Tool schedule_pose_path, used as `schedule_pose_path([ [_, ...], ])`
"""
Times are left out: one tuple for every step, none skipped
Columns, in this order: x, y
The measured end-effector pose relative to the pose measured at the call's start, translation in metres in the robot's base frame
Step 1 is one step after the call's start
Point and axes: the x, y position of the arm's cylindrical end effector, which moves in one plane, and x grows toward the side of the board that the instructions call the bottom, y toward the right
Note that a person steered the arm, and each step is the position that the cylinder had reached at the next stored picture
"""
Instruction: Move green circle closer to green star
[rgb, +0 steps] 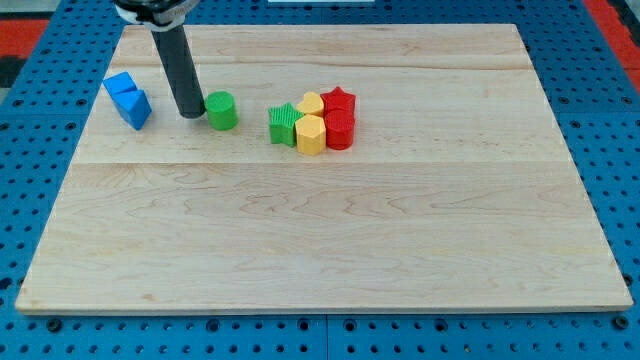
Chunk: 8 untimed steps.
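Note:
The green circle stands on the wooden board, left of centre near the view's top. The green star lies a short gap to its right, touching a cluster of yellow and red blocks. My tip rests on the board just left of the green circle, almost touching its left side. The dark rod rises from the tip to the view's top left.
Two blue blocks lie left of my tip. A yellow heart, a yellow hexagon, a red star and a red cylinder crowd right of the green star. The wooden board sits on a blue pegboard.

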Motion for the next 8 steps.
schedule_pose_path([
  [-0.010, 0.007],
  [-0.010, 0.002],
  [0.002, -0.025],
  [0.021, -0.005],
  [0.025, 0.024],
  [0.024, 0.037],
  [0.020, 0.040],
  [0.014, 0.040],
])
